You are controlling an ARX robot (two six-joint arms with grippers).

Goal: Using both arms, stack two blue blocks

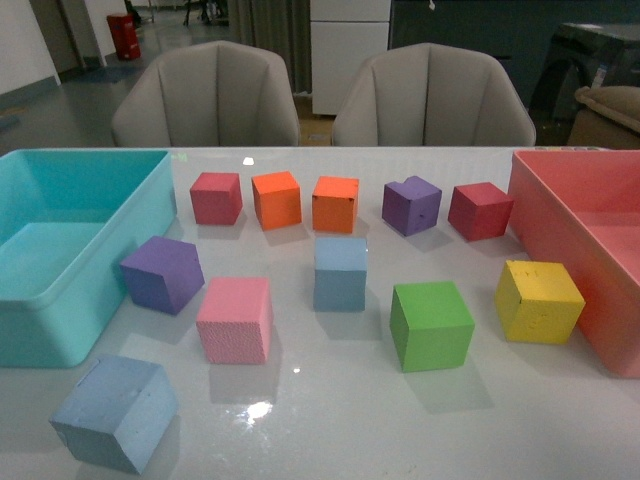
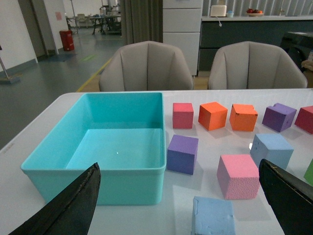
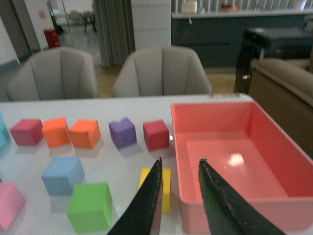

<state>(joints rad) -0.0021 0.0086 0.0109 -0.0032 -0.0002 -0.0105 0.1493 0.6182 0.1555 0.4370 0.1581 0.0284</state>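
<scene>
Standing at the table, I see neither arm from the front; only the wrist cameras catch the hands. The left gripper (image 2: 178,166) is spread wide with nothing between its black fingers (image 2: 73,205), and only their ends are in frame. The right gripper (image 3: 179,162) has its dark fingers (image 3: 146,205) close together, a narrow gap between them and nothing clamped. One finger covers part of the yellow foam cube (image 3: 167,188).

The nearer pale sky-blue foam cube (image 1: 115,412) sits turned at an angle at the near left of the white table (image 1: 330,420), just in front of the teal plastic bin (image 1: 60,300). The left wrist view cuts off its lower part, and the right wrist view does not show it. The middle pale sky-blue foam cube (image 1: 340,273) stands well apart from it, mid-table, with the pink foam cube (image 1: 235,318) lying between the two. The left wrist view hides one of its lower corners behind a finger; the right wrist view shows it whole, beside the green foam cube (image 1: 431,324).

The bin runs off the left edge of the front view and the salmon-pink plastic tray (image 1: 560,230) off the right. A row of red, orange and purple cubes lines the far side. Bare tabletop lies along the near edge, between the nearer blue cube and the green one.
</scene>
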